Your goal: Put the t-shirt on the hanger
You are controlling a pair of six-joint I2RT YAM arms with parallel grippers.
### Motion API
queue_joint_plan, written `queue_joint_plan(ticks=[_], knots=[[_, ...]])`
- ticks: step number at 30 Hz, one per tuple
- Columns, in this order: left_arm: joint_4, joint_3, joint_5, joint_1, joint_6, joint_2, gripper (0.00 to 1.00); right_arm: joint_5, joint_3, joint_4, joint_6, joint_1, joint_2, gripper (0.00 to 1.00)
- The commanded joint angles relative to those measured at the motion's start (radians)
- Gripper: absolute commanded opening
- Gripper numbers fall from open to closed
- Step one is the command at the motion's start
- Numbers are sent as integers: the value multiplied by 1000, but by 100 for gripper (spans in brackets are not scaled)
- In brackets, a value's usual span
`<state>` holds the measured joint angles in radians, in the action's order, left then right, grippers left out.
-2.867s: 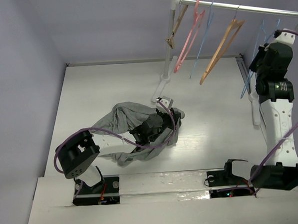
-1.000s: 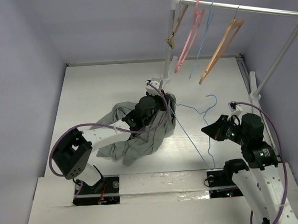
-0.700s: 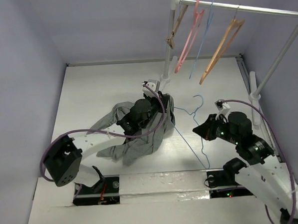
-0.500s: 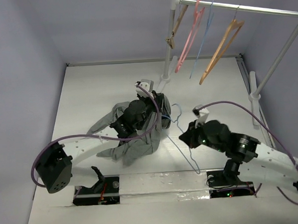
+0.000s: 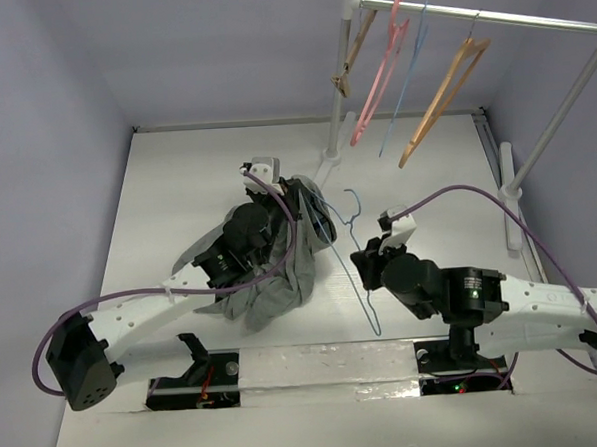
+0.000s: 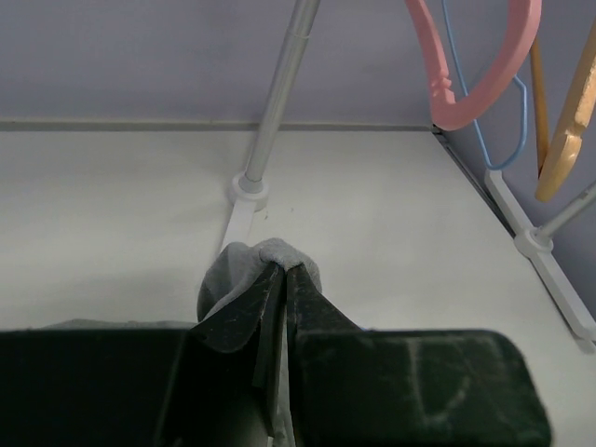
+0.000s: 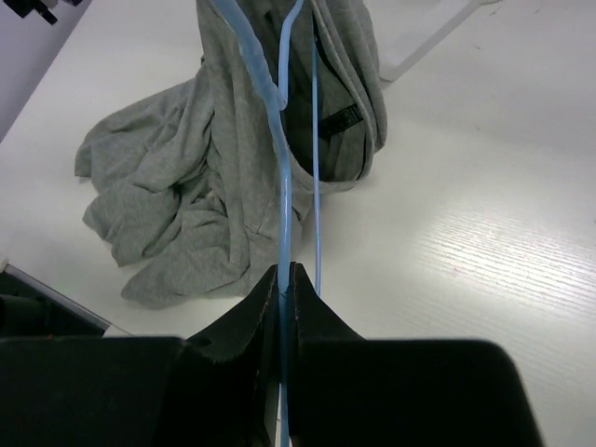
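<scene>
The grey t-shirt (image 5: 272, 285) hangs in a bunch from my left gripper (image 5: 295, 189), with its lower part on the table. In the left wrist view the left gripper (image 6: 284, 267) is shut on a fold of the shirt's cloth (image 6: 244, 265). My right gripper (image 5: 361, 265) is shut on the light-blue hanger (image 5: 372, 318), just right of the shirt. In the right wrist view the right gripper (image 7: 284, 272) pinches a hanger (image 7: 282, 186) arm. The hanger's far end lies against the shirt's (image 7: 177, 196) open collar, by a black label.
A white clothes rack (image 5: 336, 81) stands at the back right with its foot (image 5: 326, 167) just behind the shirt. A pink hanger (image 5: 381, 69), a tan wooden hanger (image 5: 442, 96) and another thin blue hanger (image 5: 408, 73) hang on it. Walls close in on the left and back.
My right arm has come down from the rack with the light-blue hanger and moved left to the shirt. My left gripper has lifted the shirt and shifted it left and back.
</scene>
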<state>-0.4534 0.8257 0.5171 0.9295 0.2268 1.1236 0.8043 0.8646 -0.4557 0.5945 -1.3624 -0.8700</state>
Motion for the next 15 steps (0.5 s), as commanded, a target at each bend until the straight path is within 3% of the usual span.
queue_joint_plan(ticks=[1, 5, 9, 12, 15], knots=[[-2, 16, 14, 2, -26, -39, 0, 50, 60, 42, 2, -6, -20, 0], [-5, 20, -105, 2, 8, -68, 0, 65, 62, 75, -31, -6, -63, 0], [-34, 13, -255, 11, 39, -100, 0, -25, 43, 209, -85, 49, -115, 0], [16, 36, -262, 40, 45, -142, 0, -5, 16, 285, -91, 71, -141, 0], [47, 35, -272, 68, 62, -186, 0, -127, -44, 438, -120, 160, -119, 0]])
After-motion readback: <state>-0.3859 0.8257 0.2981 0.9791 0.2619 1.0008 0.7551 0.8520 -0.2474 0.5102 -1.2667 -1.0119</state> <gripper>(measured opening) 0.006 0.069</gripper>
